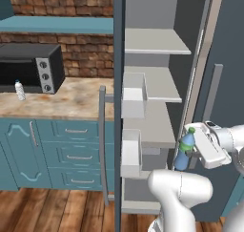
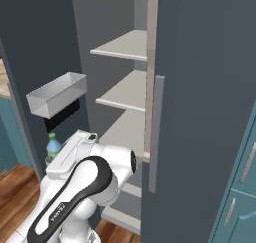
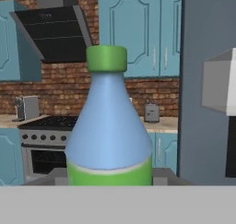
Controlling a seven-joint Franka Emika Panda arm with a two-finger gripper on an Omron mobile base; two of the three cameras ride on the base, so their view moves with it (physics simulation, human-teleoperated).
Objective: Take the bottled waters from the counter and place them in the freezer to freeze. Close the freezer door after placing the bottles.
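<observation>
Left base view: claw (image 1: 187, 150) pinching blue bottle (image 1: 184, 150) with green cap, upright, in front of open freezer (image 1: 157, 83), beside lower shelf. Freezer door (image 1: 118, 107) swung open, pale bins on inner face. Whitish bottle (image 1: 19, 90) stands on table (image 1: 71, 102), just before black toaster oven (image 1: 31, 68).

blue bottle (image 3: 108, 126): translucent plastic, smooth, matt green cap and label
clear bottle (image 1: 19, 90): whitish plastic
surface (image 1: 71, 102): marble pattern, beige with orange-brown blotches; smooth
freezer (image 1: 157, 83): matt pale grey shelves; door (image 1: 117, 59) dark slate, flat finish
floor (image 1: 47, 209): wooden planks
wall (image 1: 81, 47): rough brick
toaster oven (image 1: 31, 68): black, slightly glossy
</observation>
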